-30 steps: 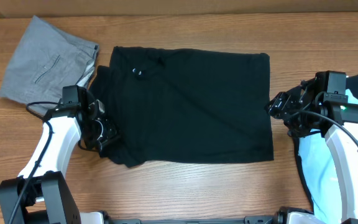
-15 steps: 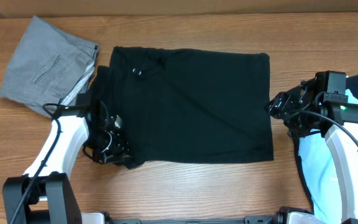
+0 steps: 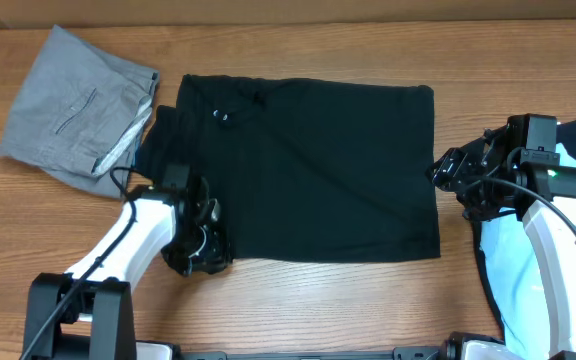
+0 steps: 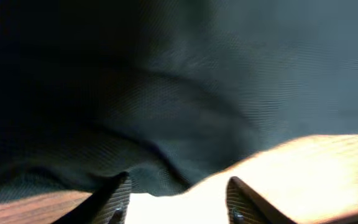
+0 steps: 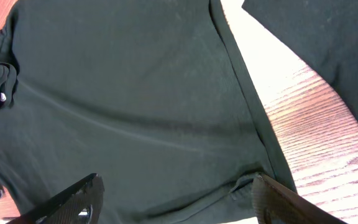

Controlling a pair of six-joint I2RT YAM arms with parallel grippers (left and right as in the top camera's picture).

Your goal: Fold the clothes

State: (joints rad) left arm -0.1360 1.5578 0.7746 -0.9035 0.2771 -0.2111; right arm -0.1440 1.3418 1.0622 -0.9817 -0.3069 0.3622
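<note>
The clothes lie on the wooden table. A large black shirt [image 3: 318,170] is spread flat in the middle. My left gripper [image 3: 208,260] sits low at its lower left corner. In the left wrist view this gripper [image 4: 179,202] is open, and the shirt [image 4: 166,93] edge dips toward the gap above bare wood. My right gripper [image 3: 436,170] hovers at the shirt's right edge. Seen from the right wrist, it [image 5: 182,199] is wide open over the shirt [image 5: 135,93] and holds nothing.
Grey trousers [image 3: 68,110] lie folded at the far left corner, touching the shirt's sleeve. A light blue tee [image 3: 513,270] lies under the right arm at the right edge. A separate dark cloth piece [image 5: 328,43] shows beyond a strip of table.
My left arm has swung from the shirt's left side down and right to its lower left corner, and the bunched fabric there is now under it. The right arm has not moved.
</note>
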